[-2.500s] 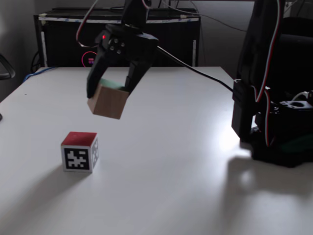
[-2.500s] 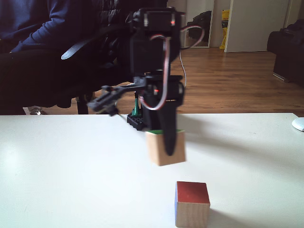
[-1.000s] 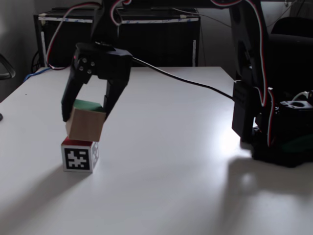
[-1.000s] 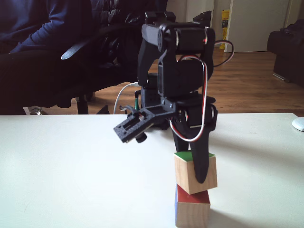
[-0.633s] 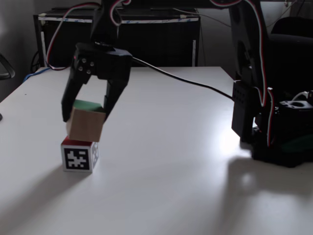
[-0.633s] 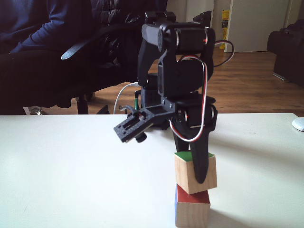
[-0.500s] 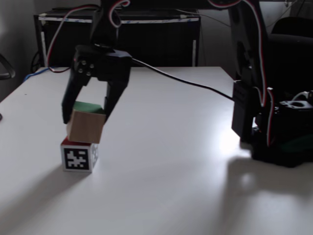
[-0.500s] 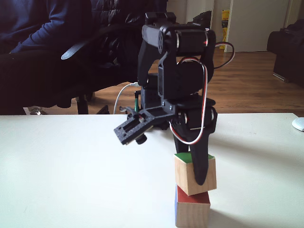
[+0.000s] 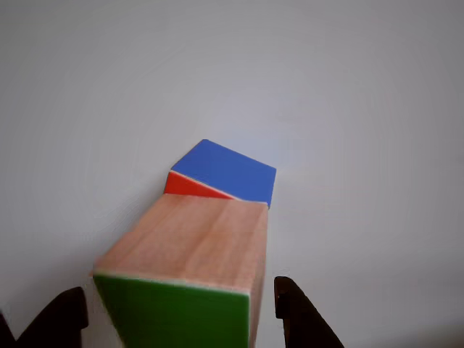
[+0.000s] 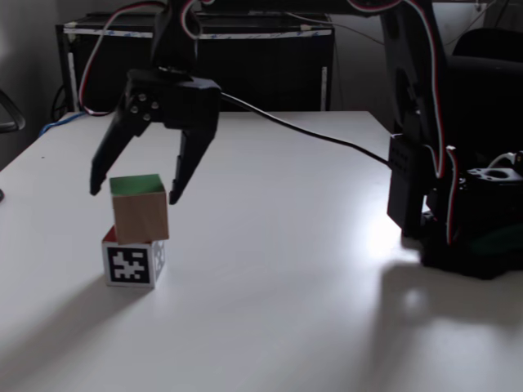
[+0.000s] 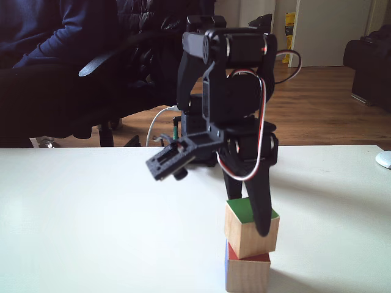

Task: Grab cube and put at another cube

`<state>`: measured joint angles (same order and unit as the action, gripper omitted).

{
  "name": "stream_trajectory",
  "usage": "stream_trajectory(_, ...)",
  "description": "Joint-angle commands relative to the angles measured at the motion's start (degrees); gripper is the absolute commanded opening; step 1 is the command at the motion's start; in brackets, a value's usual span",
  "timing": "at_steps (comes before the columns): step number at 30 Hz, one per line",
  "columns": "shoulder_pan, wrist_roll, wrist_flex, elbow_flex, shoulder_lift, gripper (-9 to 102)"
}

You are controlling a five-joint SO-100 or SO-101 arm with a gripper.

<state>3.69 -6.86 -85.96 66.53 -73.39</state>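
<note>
The wooden cube with its green face up rests on top of the marker cube, slightly turned against it. My gripper is open and straddles the wooden cube, with both fingers clear of its sides. From the other fixed view the wooden cube sits on the red-topped cube, and the gripper has one finger in front of it. In the other view the green-faced cube covers most of the blue-and-red cube, between the tips of the gripper.
The arm's base stands at the table's right side, with a black cable running across the table. A black cabinet lines the far edge. A person sits in a chair behind the table. A white object lies at the right edge.
The jaws have opened and let go of the wooden cube. It has settled from a tilt to level on the marker cube. The fingers now stand spread beside it.
</note>
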Motion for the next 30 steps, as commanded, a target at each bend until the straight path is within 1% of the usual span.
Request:
stream_trajectory(1, -0.6, -0.2, -0.3, 3.6, -10.5, 40)
stream_trajectory(3, -1.5, -0.2, -0.3, 9.1, -19.1, 40)
stream_trajectory(5, -2.1, 0.2, 1.2, 17.8, -31.5, 41)
stream_trajectory(7, -2.4, 0.0, 4.6, 28.9, -47.1, 42)
stream_trajectory(9, -1.7, -0.4, 8.9, 41.0, -63.5, 40)
stream_trajectory(12, 1.1, -0.1, 15.6, 58.4, -84.5, 29)
stream_trajectory(13, 1.8, -0.1, 17.8, 64.0, -89.6, 23)
stream_trajectory(14, 2.6, 0.1, 20.0, 69.4, -94.4, 14)
stream_trajectory(16, 3.5, -1.5, 24.1, 79.1, -102.5, 5)
stream_trajectory(17, 3.8, -2.5, 25.1, 83.0, -105.6, 1)
stream_trajectory(20, 6.4, -1.0, 27.7, 93.0, -115.0, 0)
stream_trajectory(25, 10.1, 0.6, 30.7, 98.7, -115.0, 0)
stream_trajectory(28, 9.0, -0.4, 30.8, 103.3, -115.0, 0)
stream_trajectory(30, 7.2, 0.2, 30.1, 106.5, -115.0, 4)
